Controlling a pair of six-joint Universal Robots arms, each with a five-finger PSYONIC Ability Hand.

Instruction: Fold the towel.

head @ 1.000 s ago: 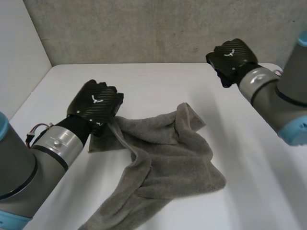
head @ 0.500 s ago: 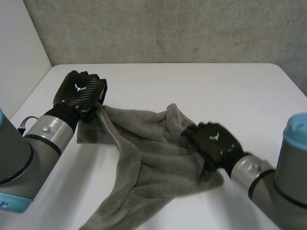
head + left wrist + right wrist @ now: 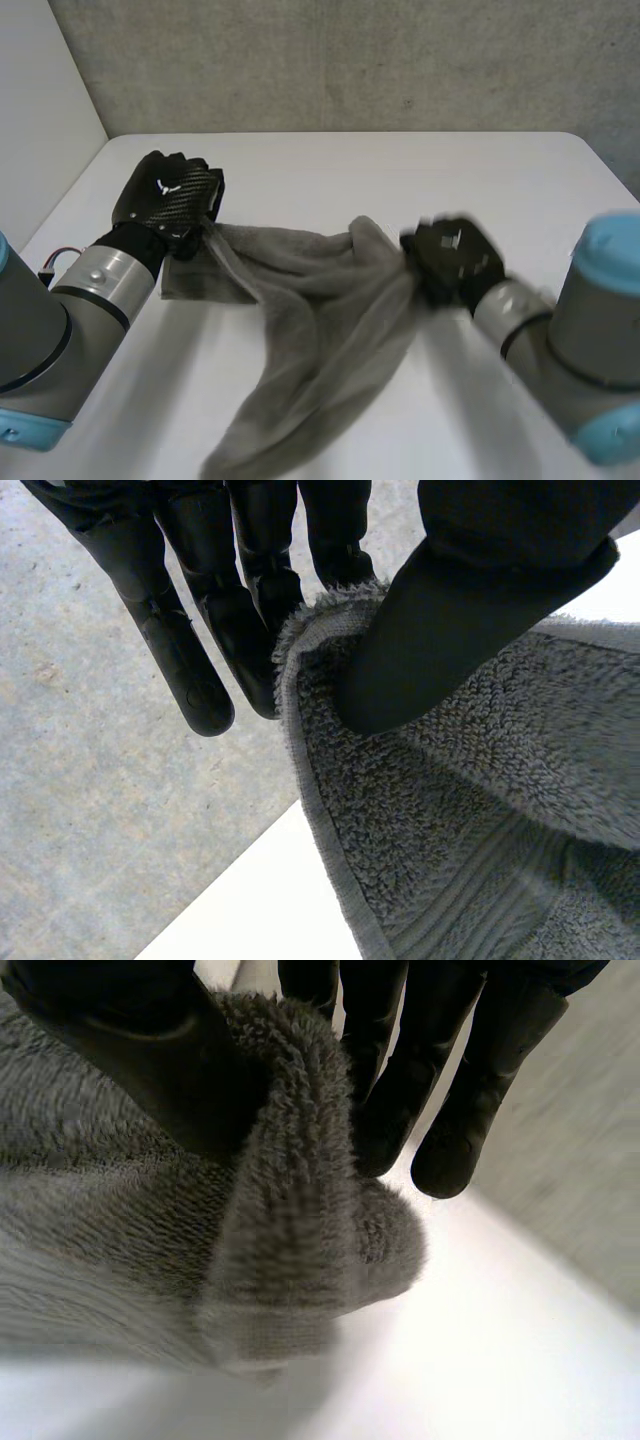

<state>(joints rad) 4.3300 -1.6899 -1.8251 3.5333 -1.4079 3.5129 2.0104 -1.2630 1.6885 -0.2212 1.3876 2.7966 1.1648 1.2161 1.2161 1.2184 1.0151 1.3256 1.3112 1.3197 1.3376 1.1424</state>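
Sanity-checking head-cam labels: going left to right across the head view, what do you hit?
left arm → left hand, pinching the towel's corner → grey towel → right hand, pinching the towel's other end → right arm

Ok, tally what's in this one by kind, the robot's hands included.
Grey towel: 1
Black hands, each pinching the towel: 2 (left hand, right hand)
White table: 1
Total: 4
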